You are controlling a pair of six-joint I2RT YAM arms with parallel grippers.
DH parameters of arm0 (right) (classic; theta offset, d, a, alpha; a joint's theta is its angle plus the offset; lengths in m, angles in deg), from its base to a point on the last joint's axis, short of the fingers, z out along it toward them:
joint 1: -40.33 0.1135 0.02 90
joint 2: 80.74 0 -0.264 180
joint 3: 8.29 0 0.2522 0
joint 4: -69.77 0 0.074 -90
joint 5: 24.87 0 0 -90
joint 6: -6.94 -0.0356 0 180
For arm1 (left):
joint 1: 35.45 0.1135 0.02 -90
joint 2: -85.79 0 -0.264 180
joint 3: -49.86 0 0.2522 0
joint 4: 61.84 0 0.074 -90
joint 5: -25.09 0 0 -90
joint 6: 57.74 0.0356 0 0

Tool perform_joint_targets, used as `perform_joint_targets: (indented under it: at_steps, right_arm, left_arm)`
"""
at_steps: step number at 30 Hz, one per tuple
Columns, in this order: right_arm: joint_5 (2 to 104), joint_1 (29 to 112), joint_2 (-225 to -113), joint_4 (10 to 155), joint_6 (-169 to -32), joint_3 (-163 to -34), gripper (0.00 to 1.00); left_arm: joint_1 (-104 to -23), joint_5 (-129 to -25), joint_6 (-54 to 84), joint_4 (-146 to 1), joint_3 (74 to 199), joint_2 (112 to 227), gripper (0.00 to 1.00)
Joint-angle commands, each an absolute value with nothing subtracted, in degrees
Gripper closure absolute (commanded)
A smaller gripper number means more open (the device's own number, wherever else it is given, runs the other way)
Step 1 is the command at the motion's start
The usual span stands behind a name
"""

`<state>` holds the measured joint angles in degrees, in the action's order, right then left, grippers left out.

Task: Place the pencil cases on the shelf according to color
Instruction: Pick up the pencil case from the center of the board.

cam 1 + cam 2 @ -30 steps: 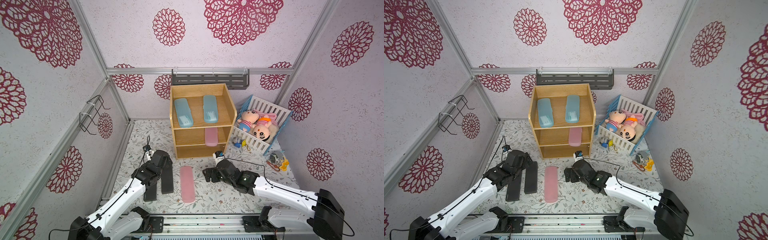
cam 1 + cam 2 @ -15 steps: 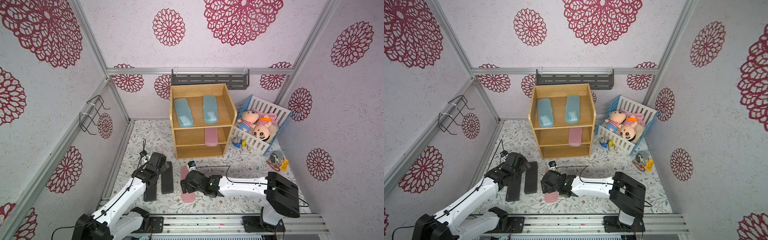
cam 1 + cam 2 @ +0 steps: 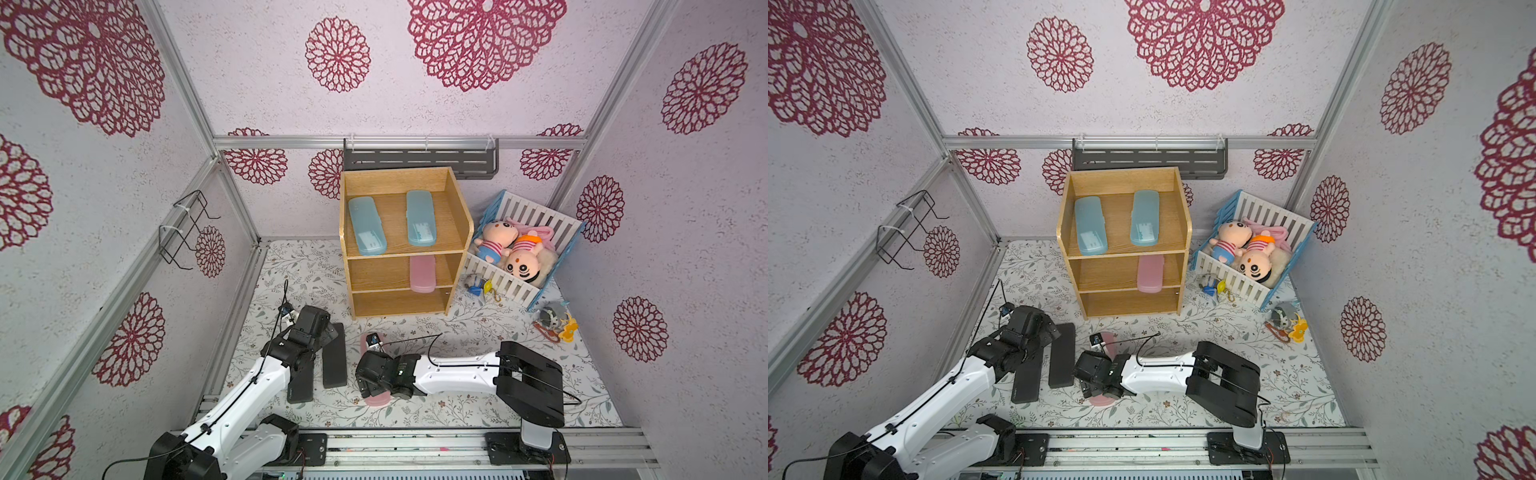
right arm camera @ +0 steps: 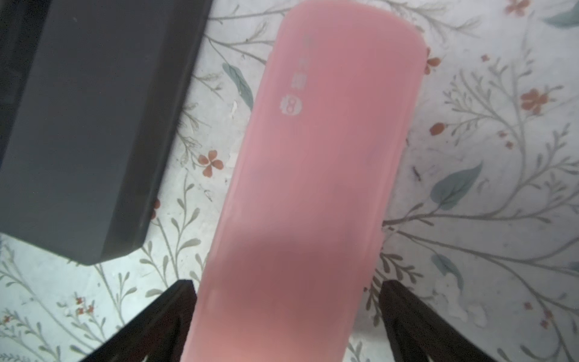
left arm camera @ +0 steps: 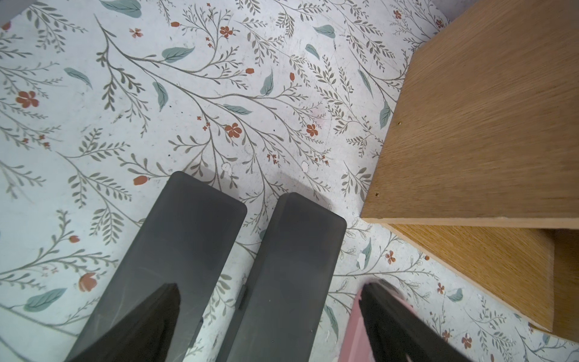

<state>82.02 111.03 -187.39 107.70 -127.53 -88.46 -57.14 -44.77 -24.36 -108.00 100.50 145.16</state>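
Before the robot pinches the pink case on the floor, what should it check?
1. The right pincer is open: ok.
2. The pink case lies between its fingers: ok.
3. The pincer is low enough to pinch the sides: cannot tell.
4. The nearby black case is clear of the fingers: ok.
5. The shelf has room on its middle tier beside the other pink case: ok.
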Motion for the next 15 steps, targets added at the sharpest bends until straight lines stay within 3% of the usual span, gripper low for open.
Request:
perform_joint_targets:
  at_steps: [1,9,15]
  right_arm:
    - [84.21,111.17,-186.18,109.96,-128.79,-87.73,0.01]
    - [85.00,108.81,-176.47,108.61,-125.40,-80.36,0.01]
    - [78.95,109.21,-171.04,102.05,-124.00,-74.97,0.01]
  left_arm:
    - [-56.90,-44.90,-24.25,-108.21,100.71,145.36,0.03]
    - [-56.88,-45.77,-24.89,-107.79,100.14,144.59,0.03]
    - [-56.91,-45.32,-24.94,-108.44,100.03,143.45,0.03]
